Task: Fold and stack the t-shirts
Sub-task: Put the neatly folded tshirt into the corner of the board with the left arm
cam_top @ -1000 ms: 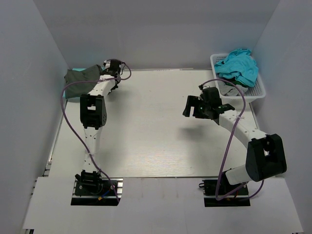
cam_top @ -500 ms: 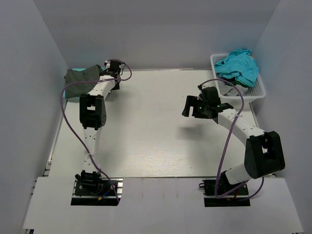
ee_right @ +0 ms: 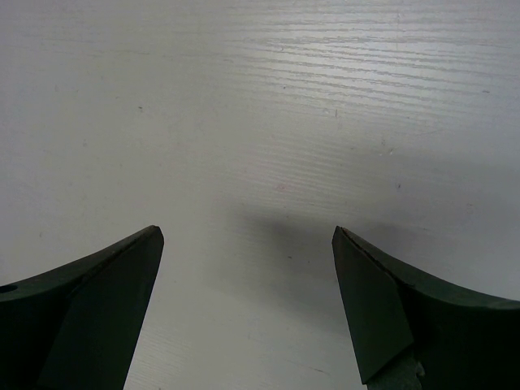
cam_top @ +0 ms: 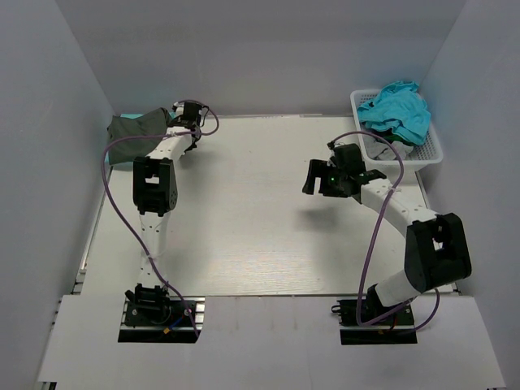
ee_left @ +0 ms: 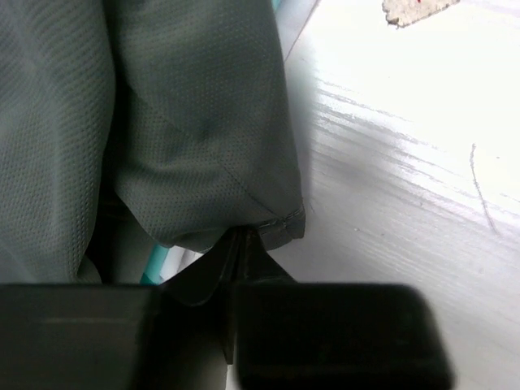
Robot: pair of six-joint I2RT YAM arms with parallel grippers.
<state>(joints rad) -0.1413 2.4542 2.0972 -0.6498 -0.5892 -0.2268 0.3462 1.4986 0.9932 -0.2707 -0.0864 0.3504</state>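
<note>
A dark charcoal grey-green t-shirt (cam_top: 134,128) lies folded at the far left back of the table. My left gripper (cam_top: 177,122) is at its right edge. In the left wrist view the gripper (ee_left: 242,237) is shut on the hem of this dark t-shirt (ee_left: 203,122), and a teal strip (ee_left: 154,268) shows under the cloth. A turquoise t-shirt (cam_top: 398,110) is heaped in the white basket (cam_top: 436,152) at the back right, with grey cloth (cam_top: 379,147) beneath it. My right gripper (cam_top: 314,177) is open and empty above bare table (ee_right: 248,236), left of the basket.
Grey walls close in the table on the left, back and right. The white lattice basket stands in the back right corner. Purple cables loop off both arms. A pale chipped patch (ee_left: 418,10) marks the tabletop near the left gripper.
My right arm has shifted slightly left, with its gripper still open. The left arm and the dark t-shirt have not visibly moved.
</note>
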